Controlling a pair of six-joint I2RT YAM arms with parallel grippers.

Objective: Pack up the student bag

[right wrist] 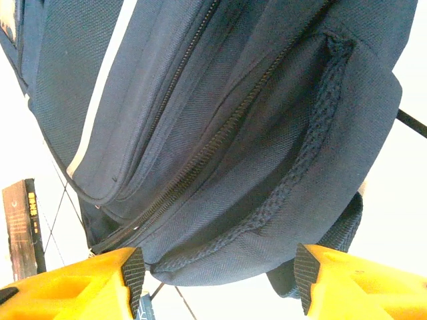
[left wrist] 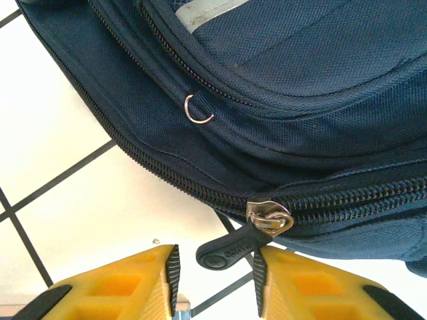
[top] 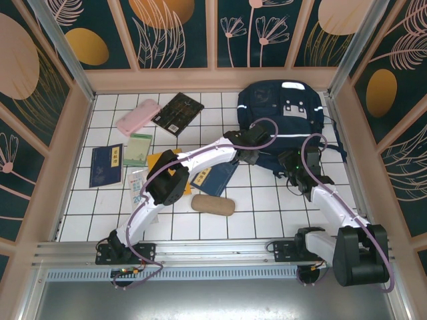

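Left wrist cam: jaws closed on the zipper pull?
No, the zipper pull lies in the gap between the left gripper's jaws, which stand apart.

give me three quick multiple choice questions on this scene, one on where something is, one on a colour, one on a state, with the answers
1. Where does the student bag lie on the table? A near left corner; B far right corner; C middle of the near edge.
2. What colour is the tab of the zipper pull? A red; B white; C black.
3. How do the jaws of the left gripper stand? A apart, with the zipper pull between them; B shut on a book; C shut on nothing.

Answers: 1 B, the top view shows it in the far right corner. 2 C, the left wrist view shows a black tab. 3 A, a gap shows between the tab and one jaw.
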